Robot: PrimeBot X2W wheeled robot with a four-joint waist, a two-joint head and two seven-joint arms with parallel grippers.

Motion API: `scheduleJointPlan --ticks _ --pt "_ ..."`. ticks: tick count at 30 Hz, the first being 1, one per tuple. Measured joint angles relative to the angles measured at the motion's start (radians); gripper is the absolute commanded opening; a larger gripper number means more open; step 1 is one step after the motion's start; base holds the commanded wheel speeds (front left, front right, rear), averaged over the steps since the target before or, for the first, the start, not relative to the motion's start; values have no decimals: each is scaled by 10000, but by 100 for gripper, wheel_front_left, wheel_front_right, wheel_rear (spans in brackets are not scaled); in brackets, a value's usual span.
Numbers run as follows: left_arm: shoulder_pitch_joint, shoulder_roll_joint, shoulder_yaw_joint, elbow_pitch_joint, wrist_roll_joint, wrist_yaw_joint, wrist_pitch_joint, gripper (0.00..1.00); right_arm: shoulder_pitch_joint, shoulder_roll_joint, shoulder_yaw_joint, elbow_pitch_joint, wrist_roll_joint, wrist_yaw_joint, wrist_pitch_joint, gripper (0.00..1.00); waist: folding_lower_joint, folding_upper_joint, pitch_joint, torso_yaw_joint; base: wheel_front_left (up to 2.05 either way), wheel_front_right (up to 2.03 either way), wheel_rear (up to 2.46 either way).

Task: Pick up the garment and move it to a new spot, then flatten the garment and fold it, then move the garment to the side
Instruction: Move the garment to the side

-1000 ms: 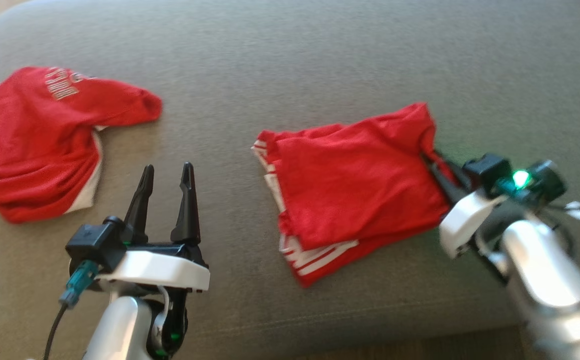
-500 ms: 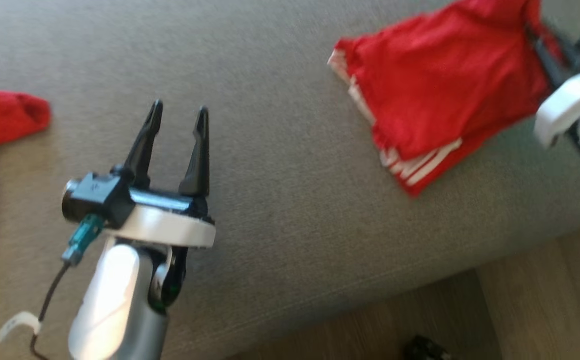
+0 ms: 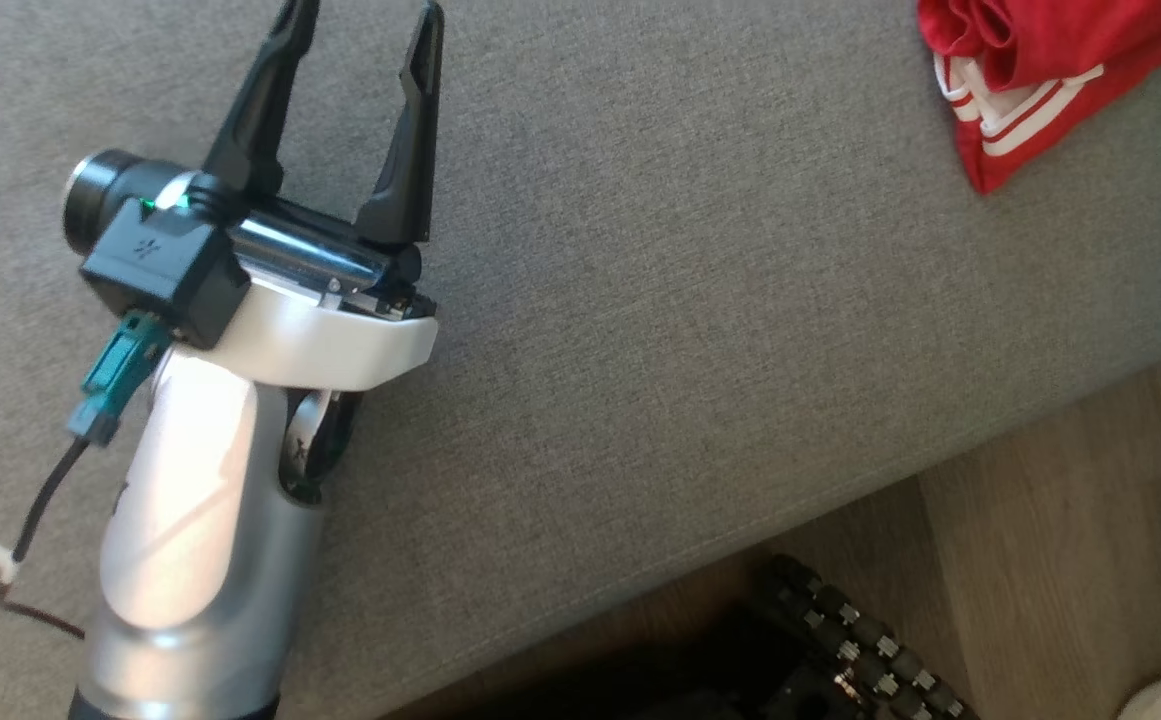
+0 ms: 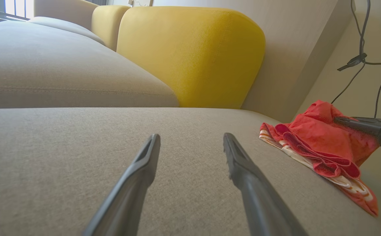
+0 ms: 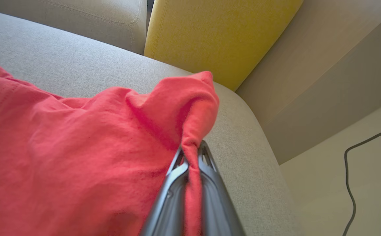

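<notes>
Lying on the grey sofa seat [image 3: 690, 300], the red garment [image 5: 78, 147] is held at one edge by the right fingers [image 5: 177, 183], which are closed on a thin fold of cloth. This fold stands up just beyond the fingertips, and the rest of the cloth spreads to the left of them and back toward the wrist.

In the left wrist view the garment [image 4: 321, 144] is well to the right of the left fingers [image 4: 137, 177]. Its long axis runs from a far end about level with their tips back toward the near right. The white-striped hem faces these fingers, and the right fingers [image 4: 357, 124] enter it from the opposite side. In the head view, one striped corner of the garment [image 3: 1000, 130] points down toward the front edge of the seat.

One second ago the garment was flatter, with its layers in a neat stack; now the upper layer is bunched and raised at the gripped edge. The head camera has turned, so the garment now sits in the top right corner of that view. The wooden floor [image 3: 1040, 560] now appears beside the seat.

The left fingers [image 3: 410, 120] are spread wide and hold nothing. They point away over bare seat fabric, with the pale forearm [image 3: 190, 500] below them. A yellow cushion [image 4: 190, 55] stands far beyond their tips.
</notes>
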Motion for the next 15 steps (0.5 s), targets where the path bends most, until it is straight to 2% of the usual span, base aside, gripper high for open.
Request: scheduleJointPlan --ticks 4,5,6,7,8,15 --pt "-124 27 17 -313 0 -4 -86 100 -9 2 -71 48 0 0 -75 0 0 0 265 -66 0 0 0" --pt "-136 27 42 -305 -2 -4 -86 100 -9 6 -111 94 2 0 -77 15 0 0 257 -42 0 0 0" --pt "-131 23 52 -290 -13 -27 -86 100 -9 6 -169 140 2 0 -90 73 0 0 229 -8 0 0 0" --pt "-125 21 69 -255 -13 -36 -84 100 -8 8 -234 182 2 0 -109 73 0 0 191 28 0 0 0" --pt "-116 19 98 -205 -15 -36 -84 100 -7 10 -311 224 2 0 -121 100 0 0 144 62 0 0 0" --pt "189 -21 236 -33 -332 -19 -71 100 69 15 -468 362 2 0 -151 100 0 0 -470 331 0 0 0"
